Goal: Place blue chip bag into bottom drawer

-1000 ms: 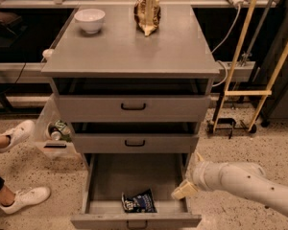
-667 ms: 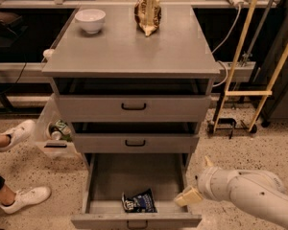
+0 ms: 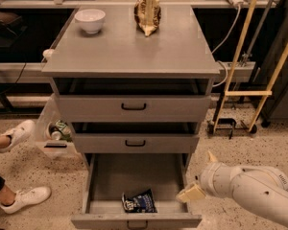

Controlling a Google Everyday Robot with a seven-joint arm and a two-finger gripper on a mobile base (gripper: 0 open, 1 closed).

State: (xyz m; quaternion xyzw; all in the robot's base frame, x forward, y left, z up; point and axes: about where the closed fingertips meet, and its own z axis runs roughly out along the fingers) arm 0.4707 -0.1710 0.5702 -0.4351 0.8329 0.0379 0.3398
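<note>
The blue chip bag (image 3: pixel 139 201) lies flat inside the bottom drawer (image 3: pixel 96 183), near its front edge. The drawer is pulled open and its black handle shows at the bottom of the view. My gripper (image 3: pixel 196 188) is on the white arm at the lower right, just outside the drawer's right front corner, to the right of the bag and apart from it. Nothing shows in the gripper.
A white bowl (image 3: pixel 90 20) and a brown-and-gold snack bag (image 3: pixel 148 13) stand on the cabinet top (image 3: pixel 134 51). Two shallower drawers (image 3: pixel 133 107) above are partly open. A person's white shoes (image 3: pixel 26 198) are at the left. A wooden frame (image 3: pixel 245 92) stands at the right.
My arm has drawn back to the right and up, away from the open drawer. The blue chip bag has stayed in the drawer.
</note>
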